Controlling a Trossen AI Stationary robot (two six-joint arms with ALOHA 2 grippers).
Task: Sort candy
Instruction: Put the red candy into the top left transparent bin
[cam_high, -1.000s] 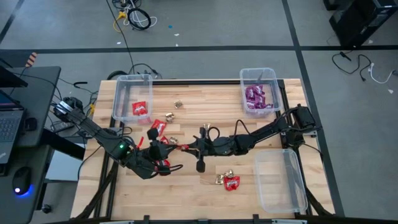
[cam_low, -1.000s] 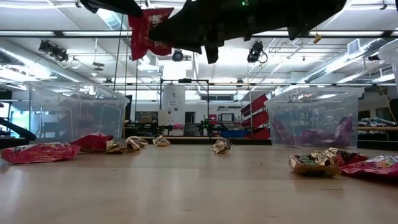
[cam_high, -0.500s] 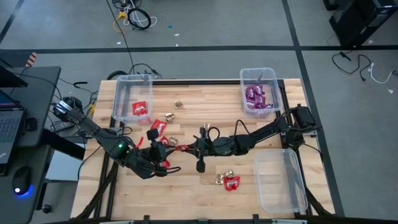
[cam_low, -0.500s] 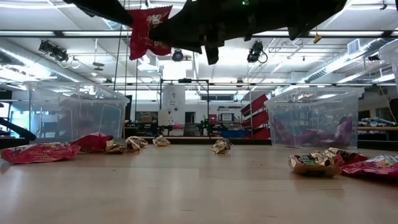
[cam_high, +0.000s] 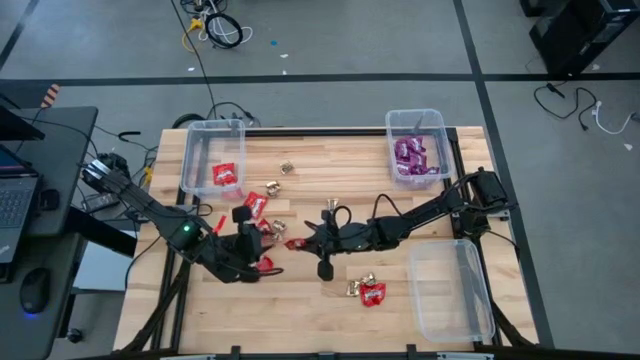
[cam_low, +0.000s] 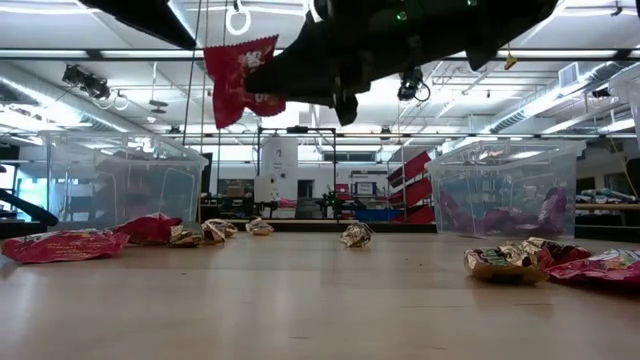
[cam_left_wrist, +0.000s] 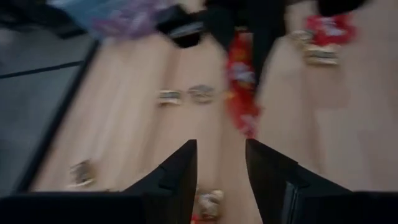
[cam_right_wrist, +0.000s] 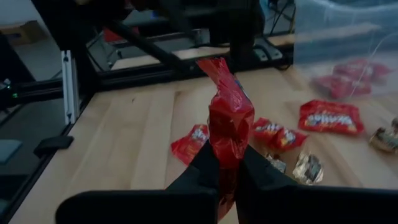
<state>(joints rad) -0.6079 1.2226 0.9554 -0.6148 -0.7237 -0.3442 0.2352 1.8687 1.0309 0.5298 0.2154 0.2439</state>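
High above the table's middle, a red candy packet (cam_high: 295, 243) hangs with my right gripper (cam_right_wrist: 227, 155) shut on it. My left gripper (cam_left_wrist: 221, 165) stands open just to the packet's left (cam_high: 266, 240), with a gap between them and nothing between its fingers. More candy lies loose on the wood: red packets (cam_high: 255, 203), a gold piece (cam_high: 287, 168), and gold and red pieces (cam_high: 366, 290) near the front. One red packet (cam_high: 225, 175) lies in the far-left clear bin, and purple packets (cam_high: 408, 155) lie in the far-right bin. My right gripper pinches the red packet between its two fingers at one end (cam_right_wrist: 227, 146). The fingers come nearly level from the table's right. The packet sticks out past the fingertips and hangs upright (cam_low: 240, 80), lifted well clear of the table.
Three clear bins stand at the table's edges: far left (cam_high: 190, 160), far right (cam_high: 440, 140) and near right (cam_high: 450, 295), the last holding nothing that I can see. Bare wood lies along the near edge at the left.
My left gripper has opened, let go of the red packet and drawn back toward the table's left edge. The packet stays in my right gripper, which has rolled a little, and now hangs slightly lower and more tilted.
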